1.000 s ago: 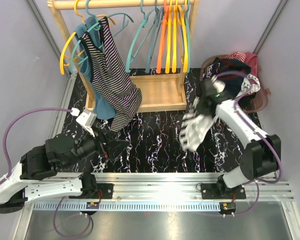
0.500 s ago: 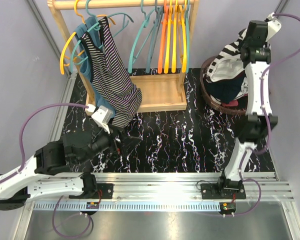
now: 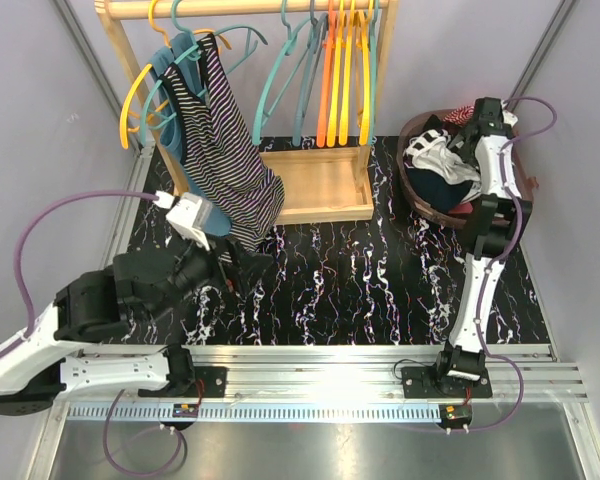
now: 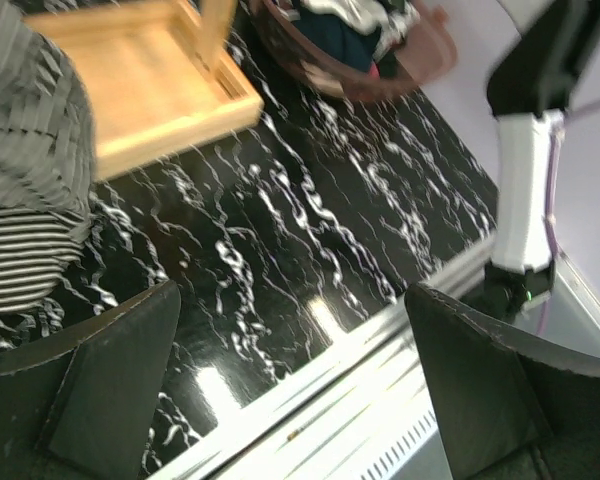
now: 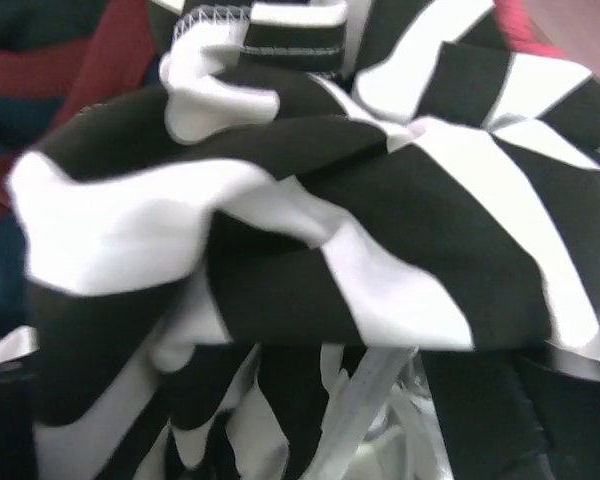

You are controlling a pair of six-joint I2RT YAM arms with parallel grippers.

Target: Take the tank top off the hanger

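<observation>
While it hangs, tank top [image 3: 225,150] looks striped.

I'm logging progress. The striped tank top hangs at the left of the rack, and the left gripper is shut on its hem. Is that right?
Not quite. The striped tank top does hang at the left of the rack, but the left gripper is open and holds nothing; the left wrist view shows it.

Overhead looks down (left wrist shares basket [image 4: 420,62]).
</observation>
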